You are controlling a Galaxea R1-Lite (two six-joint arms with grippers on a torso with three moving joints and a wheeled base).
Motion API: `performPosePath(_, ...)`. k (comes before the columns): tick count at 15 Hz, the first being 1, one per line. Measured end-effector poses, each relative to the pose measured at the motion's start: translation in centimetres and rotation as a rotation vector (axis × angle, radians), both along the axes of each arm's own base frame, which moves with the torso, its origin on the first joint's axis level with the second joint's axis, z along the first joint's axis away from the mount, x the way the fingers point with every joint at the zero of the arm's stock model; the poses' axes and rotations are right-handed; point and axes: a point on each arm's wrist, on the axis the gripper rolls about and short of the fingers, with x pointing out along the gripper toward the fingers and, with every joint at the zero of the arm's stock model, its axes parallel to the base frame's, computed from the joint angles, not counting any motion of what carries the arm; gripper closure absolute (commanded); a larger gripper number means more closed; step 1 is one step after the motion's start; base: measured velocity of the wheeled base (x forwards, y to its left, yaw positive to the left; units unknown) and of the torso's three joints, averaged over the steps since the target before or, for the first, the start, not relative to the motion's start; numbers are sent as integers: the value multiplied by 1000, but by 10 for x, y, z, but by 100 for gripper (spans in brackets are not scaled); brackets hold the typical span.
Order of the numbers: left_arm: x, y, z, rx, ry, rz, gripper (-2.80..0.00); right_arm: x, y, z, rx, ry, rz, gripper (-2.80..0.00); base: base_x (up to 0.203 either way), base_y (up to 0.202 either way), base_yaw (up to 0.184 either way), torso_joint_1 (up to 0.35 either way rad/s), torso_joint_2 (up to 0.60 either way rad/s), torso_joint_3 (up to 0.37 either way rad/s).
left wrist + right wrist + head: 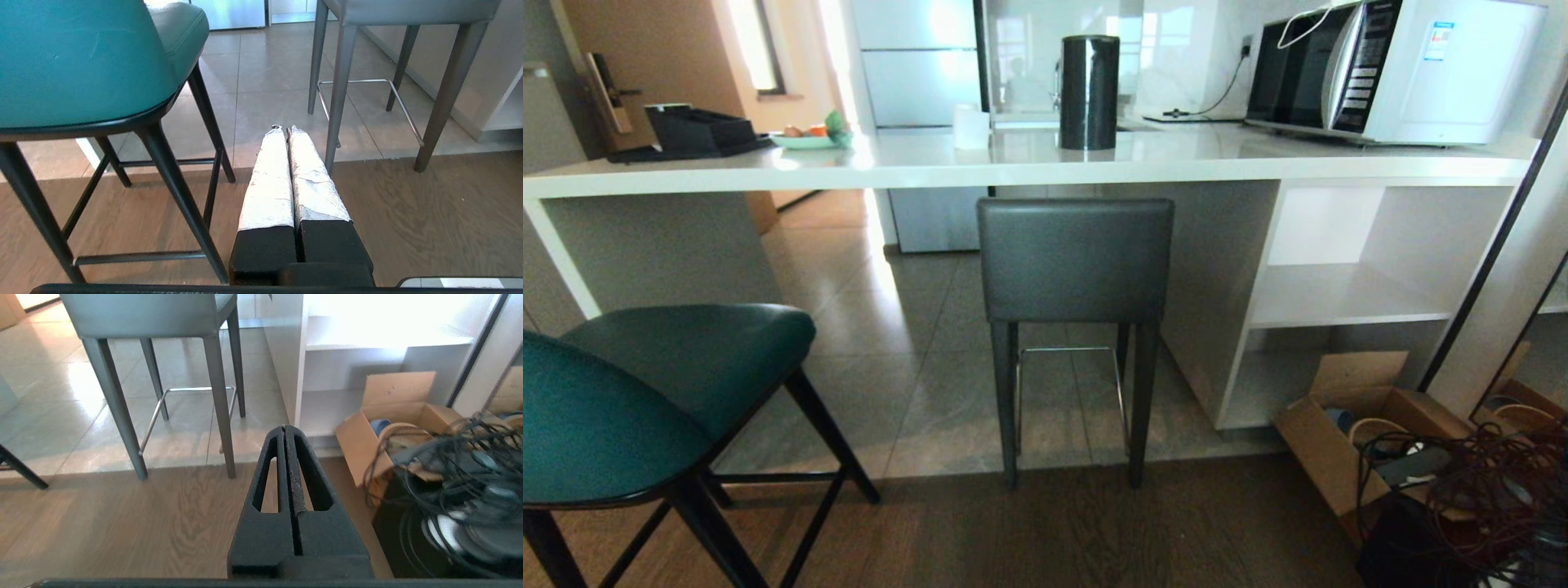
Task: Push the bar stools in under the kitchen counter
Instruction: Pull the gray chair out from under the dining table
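A dark grey bar stool [1076,261] with a rectangular back and chrome footrest stands at the white kitchen counter [1029,163], its seat partly under the slab. The teal bar stool [645,392] stands nearer me on the left, out from the counter, over the wood floor. Neither arm shows in the head view. My left gripper [284,130] hangs shut and empty, low above the floor, beside the teal stool [81,61]. My right gripper [284,428] is shut and empty too, low, facing the grey stool's legs [216,396] and the shelves.
On the counter stand a black cylinder [1089,91], a microwave [1396,69], a black tray [698,131] and a plate of fruit [809,137]. An open cardboard box [1347,425] and a tangle of cables [1478,490] lie on the floor at right, by the white shelves [1339,302].
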Motion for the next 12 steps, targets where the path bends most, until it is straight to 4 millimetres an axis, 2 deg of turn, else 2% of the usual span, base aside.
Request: performPosePath(12,0,0,0,0,0,-1,0,0,0,0,0,1,0,0,196,0,1,3,3,1)
